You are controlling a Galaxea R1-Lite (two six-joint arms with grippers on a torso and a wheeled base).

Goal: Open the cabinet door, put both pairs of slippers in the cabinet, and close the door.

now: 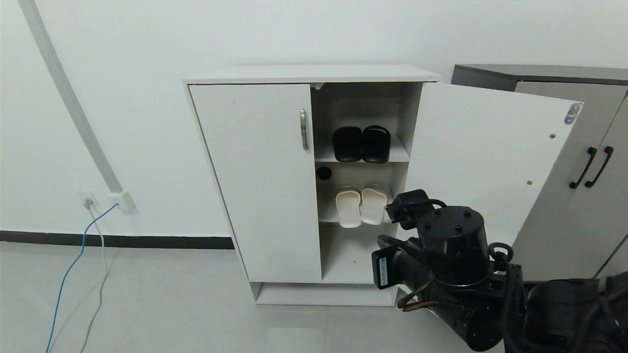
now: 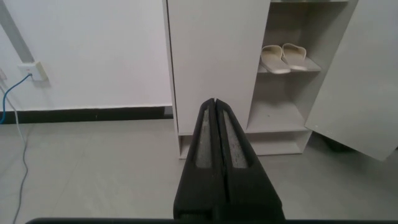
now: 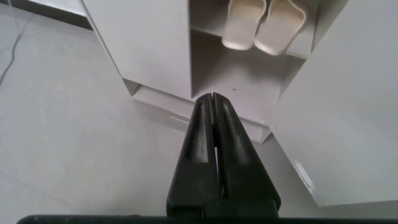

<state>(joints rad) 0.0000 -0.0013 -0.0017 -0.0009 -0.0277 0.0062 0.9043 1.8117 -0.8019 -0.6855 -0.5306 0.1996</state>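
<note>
Cabinet (image 1: 309, 73), white and two-doored, is standing on the floor (image 1: 162, 314) against the wall. Its right door (image 1: 481, 162) is hanging wide open, inner face showing, while its left door (image 1: 255, 181) is sitting flush in the frame.

The right arm (image 1: 454, 245) is hovering low in front of the opening, between the shelves and the open door. The right pincer (image 3: 213, 99) is pointing down toward the cabinet's base with its fingers pressed together, holding nothing. The left pincer (image 2: 214, 102), farther back from the cabinet, is likewise together and empty.

The black slippers (image 1: 361, 144) are lying side by side on the upper shelf. The white slippers (image 1: 360, 206) are lying on the shelf below, and their near ends appear to be overhanging its front edge a little.

With both pairs inside, closing the right door is judged to be the step in hand. Doing it well calls for bringing the right pincer round the door's free edge to the outer face, then pushing near that edge, far from the hinges, in a slow arc. The arm should be drawing clear of the opening as the door swings, and the overhanging white slippers are worth watching, since they may be fouling the door's last stretch.
</note>
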